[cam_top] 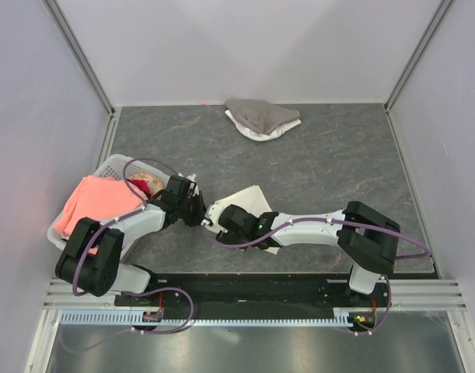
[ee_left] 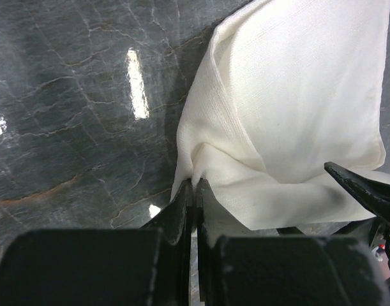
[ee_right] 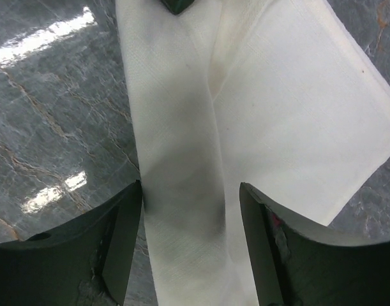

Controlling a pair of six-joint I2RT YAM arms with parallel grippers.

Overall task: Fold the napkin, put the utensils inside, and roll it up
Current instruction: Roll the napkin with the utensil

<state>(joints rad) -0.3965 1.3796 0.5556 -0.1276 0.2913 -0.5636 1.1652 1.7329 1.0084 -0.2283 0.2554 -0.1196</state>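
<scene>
Left wrist view: left gripper [ee_left: 195,186], black fingers pressed together and clamped on a gathered fold at the near edge of the napkin [ee_left: 297,95]. The napkin is a cream-white woven cloth, thin and soft, with a fine weave. It is partly folded over itself and lies on the bench [ee_left: 73,95], a dark grey marble-patterned surface, glossy, with pale veins. Right wrist view: right gripper [ee_right: 189,197], fingers well apart, straddling a long folded strip of the napkin that runs between them; whether they touch it cannot be told. Top external view: both grippers meet at the napkin's left corner, near the bench's front middle. A white slatted basket [cam_top: 113,165] holds a salmon-pink cloth [cam_top: 97,202] at left, and a grey-and-white cloth heap [cam_top: 260,116] lies at the far edge.
</scene>
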